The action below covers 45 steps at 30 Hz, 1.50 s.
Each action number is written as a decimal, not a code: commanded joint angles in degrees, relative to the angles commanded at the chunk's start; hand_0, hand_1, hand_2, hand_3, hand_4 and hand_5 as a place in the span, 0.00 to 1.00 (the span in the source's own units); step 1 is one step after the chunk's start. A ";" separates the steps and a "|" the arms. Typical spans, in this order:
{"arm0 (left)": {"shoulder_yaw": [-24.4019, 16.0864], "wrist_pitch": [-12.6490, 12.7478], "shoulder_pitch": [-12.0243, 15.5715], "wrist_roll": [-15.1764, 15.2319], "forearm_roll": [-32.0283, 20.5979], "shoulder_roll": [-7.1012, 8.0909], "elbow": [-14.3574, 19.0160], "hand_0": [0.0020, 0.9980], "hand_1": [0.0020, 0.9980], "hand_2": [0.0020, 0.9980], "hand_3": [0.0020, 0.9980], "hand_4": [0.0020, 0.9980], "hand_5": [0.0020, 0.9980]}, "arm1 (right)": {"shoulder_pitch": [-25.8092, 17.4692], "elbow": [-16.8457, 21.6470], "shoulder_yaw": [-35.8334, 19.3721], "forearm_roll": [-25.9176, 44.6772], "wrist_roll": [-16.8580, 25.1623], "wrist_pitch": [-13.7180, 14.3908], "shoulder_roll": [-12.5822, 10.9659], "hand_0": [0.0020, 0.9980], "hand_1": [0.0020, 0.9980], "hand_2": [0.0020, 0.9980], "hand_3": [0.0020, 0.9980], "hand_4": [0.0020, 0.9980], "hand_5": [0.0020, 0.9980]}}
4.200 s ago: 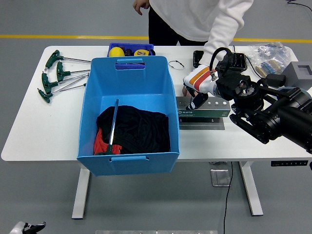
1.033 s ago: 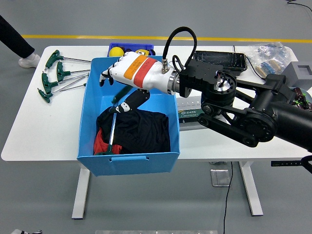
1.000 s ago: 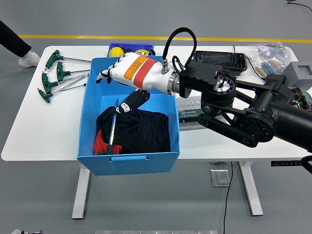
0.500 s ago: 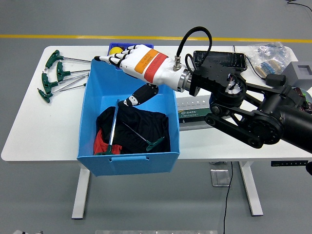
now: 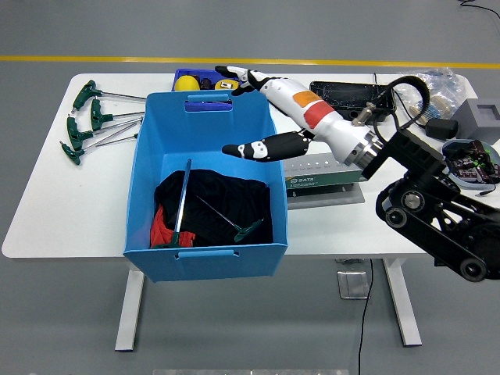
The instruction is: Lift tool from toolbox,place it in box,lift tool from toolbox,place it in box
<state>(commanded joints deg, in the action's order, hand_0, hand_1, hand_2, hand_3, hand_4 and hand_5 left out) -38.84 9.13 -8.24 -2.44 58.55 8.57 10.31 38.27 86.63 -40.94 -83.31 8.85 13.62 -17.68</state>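
The right hand (image 5: 269,109) is held empty with fingers spread wide over the box's (image 5: 205,183) far right corner — two tools (image 5: 223,215) already lie inside, and the toolbox (image 5: 324,173) sits just right of it.

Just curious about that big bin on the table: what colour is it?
The storage bin is bright blue, seen plainly in the head view.
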 joint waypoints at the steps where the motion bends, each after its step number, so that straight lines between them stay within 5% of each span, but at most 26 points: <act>1: 0.67 -0.02 -0.10 0.19 -0.79 -0.03 0.00 0.74 0.71 0.69 0.65 0.65 0.62 | -2.62 2.25 -1.94 2.40 -0.67 0.28 -0.34 0.77 0.75 0.87 0.92 0.97 0.60; 9: 4.61 -0.34 -0.73 1.21 -4.86 -0.06 0.00 0.73 0.70 0.69 0.64 0.65 0.62 | -15.86 9.93 -9.59 8.74 -0.36 0.89 -1.09 0.78 0.76 0.88 0.92 0.99 0.62; 11: 6.87 -0.34 -1.06 1.80 -7.31 0.02 0.00 0.72 0.69 0.69 0.64 0.65 0.62 | -18.96 9.54 -10.94 11.05 2.03 1.98 -1.03 0.81 0.77 0.89 1.00 1.00 0.67; 15: 12.73 -0.52 -2.52 3.15 -13.53 0.46 0.00 0.72 0.69 0.69 0.64 0.65 0.62 | -25.52 6.26 -14.49 16.64 7.63 3.67 0.27 0.81 0.77 0.89 1.00 1.00 0.67; 16: 14.19 -0.59 -2.92 3.35 -14.97 0.57 0.00 0.72 0.69 0.69 0.64 0.65 0.62 | -27.16 5.81 -15.34 17.07 8.13 3.59 0.62 0.81 0.77 0.89 1.00 1.00 0.67; 17: 15.79 -0.66 -3.49 3.78 -16.56 0.71 0.00 0.72 0.69 0.69 0.65 0.65 0.63 | -28.81 5.35 -16.38 17.87 8.69 2.98 1.09 0.83 0.80 0.90 1.00 1.00 0.82; 21: 26.10 -0.90 -5.90 5.77 -26.89 1.08 0.18 0.72 0.69 0.69 0.65 0.65 0.63 | -37.73 4.01 -20.79 21.49 10.87 1.16 2.31 0.83 0.80 0.90 1.00 1.00 0.82; 26: 30.10 -1.37 -7.11 6.04 -30.26 0.86 0.94 0.72 0.69 0.69 0.65 0.65 0.63 | -44.47 2.87 -23.75 24.18 12.98 -0.06 2.34 0.85 0.80 0.89 0.98 1.00 0.85; 39: 27.01 -1.29 -6.67 4.84 -23.32 -0.62 0.68 0.72 0.68 0.68 0.65 0.65 0.63 | -45.73 0.42 -33.20 23.29 14.21 -0.51 4.10 0.85 0.81 0.89 0.97 1.00 0.88; 45: 31.40 -0.58 -6.36 6.51 -27.09 -0.69 1.27 0.71 0.68 0.68 0.65 0.65 0.63 | -43.35 0.32 -38.14 22.75 14.39 0.10 3.86 0.85 0.80 0.89 0.96 1.00 0.88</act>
<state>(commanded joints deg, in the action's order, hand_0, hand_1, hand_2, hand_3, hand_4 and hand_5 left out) -7.43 8.56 -14.60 4.07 31.46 7.87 11.58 -5.08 86.94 -79.08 -60.56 23.24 13.72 -13.82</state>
